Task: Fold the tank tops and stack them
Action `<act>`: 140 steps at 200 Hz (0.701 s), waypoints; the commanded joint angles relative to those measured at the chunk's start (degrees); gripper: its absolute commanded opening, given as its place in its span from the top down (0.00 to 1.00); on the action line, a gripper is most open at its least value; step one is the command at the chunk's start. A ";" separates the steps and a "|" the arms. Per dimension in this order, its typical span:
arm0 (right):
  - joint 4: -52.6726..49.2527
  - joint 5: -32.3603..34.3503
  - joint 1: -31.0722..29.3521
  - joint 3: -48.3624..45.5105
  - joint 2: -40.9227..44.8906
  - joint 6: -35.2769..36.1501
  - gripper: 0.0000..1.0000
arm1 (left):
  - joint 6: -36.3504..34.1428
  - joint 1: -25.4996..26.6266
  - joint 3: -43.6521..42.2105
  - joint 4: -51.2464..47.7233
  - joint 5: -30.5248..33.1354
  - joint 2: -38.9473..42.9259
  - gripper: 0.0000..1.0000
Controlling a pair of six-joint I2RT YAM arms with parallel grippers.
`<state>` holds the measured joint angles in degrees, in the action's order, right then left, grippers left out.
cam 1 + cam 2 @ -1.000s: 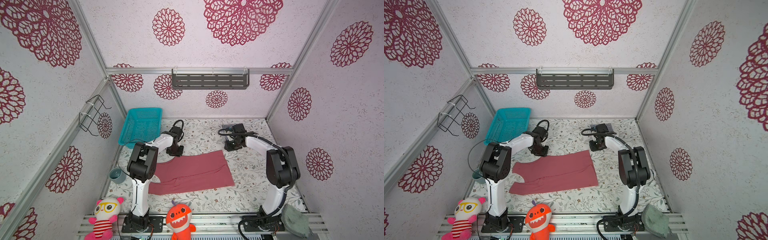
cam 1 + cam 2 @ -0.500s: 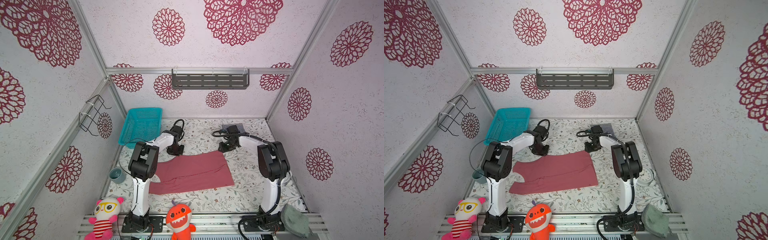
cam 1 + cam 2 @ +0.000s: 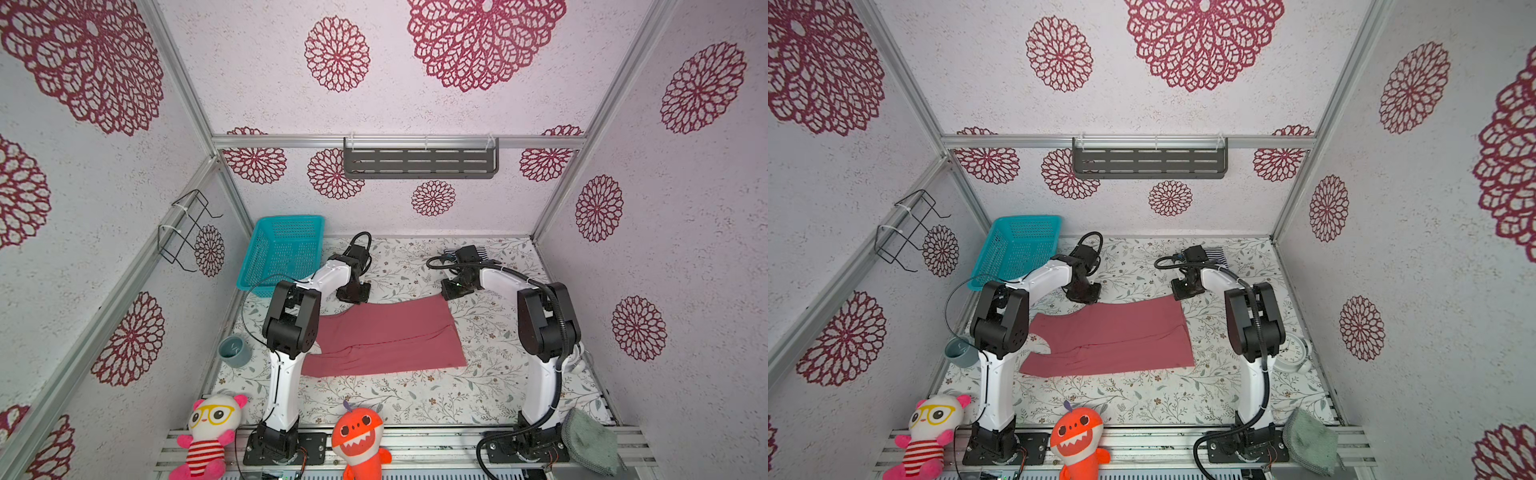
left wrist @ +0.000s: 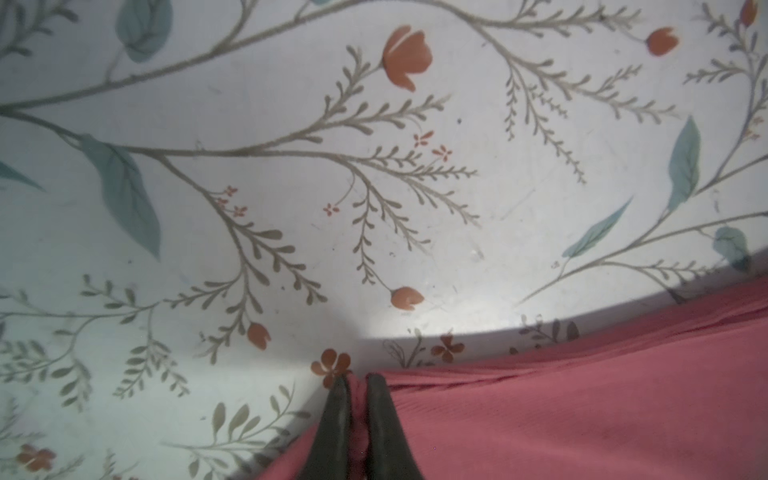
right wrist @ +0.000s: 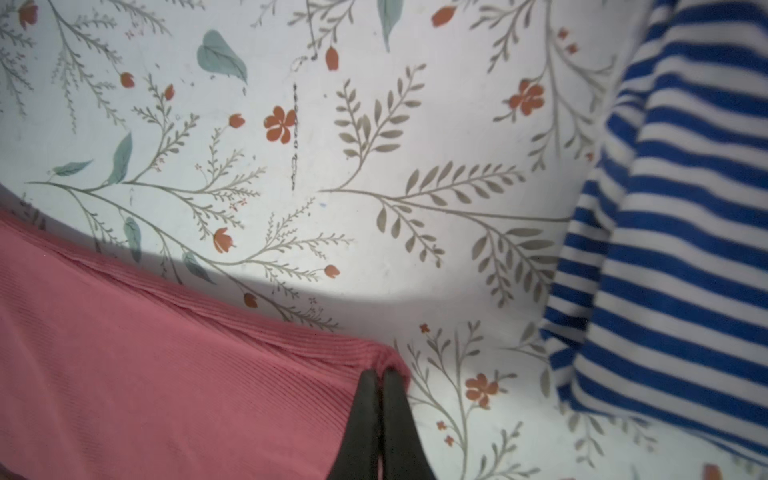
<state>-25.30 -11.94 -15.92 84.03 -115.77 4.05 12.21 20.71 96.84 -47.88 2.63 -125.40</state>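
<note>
The rose-red tank top lies spread flat on the floral table in both top views. At the underarm on its far edge my left gripper is shut on the fabric, a pinch of red cloth showing between the black fingers. My right gripper is shut on the far right corner of the same top. The striped tank top lies folded at the back behind the right wrist, mostly hidden in both top views.
A teal basket leans at the back left. A grey-blue cup stands by the left arm and a white clock by the right arm. Two plush toys and a grey-green cloth sit on the front rail.
Both grippers have closed on the rose-red top's far edge, the left first, the right just now. The right arm's elbow swung about as its gripper edged left to the corner.
</note>
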 commanded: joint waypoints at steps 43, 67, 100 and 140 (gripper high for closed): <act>7.10 3.51 -1.25 -13.40 16.15 5.74 1.00 | 3.36 4.39 -5.93 3.43 14.59 6.56 1.00; 9.01 3.93 -1.44 -18.45 21.19 5.68 1.00 | 6.01 6.38 -11.76 5.34 18.97 11.01 1.00; 10.18 3.42 -1.86 -24.21 25.88 4.89 1.00 | 13.64 7.95 -20.46 7.60 20.55 20.51 1.00; 15.14 4.57 -3.17 -33.99 32.18 2.37 1.00 | 24.21 13.44 -30.33 7.71 23.48 29.47 1.00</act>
<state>-13.80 -9.56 -18.81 54.52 -88.40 7.88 27.18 31.07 71.35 -40.69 21.61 -100.18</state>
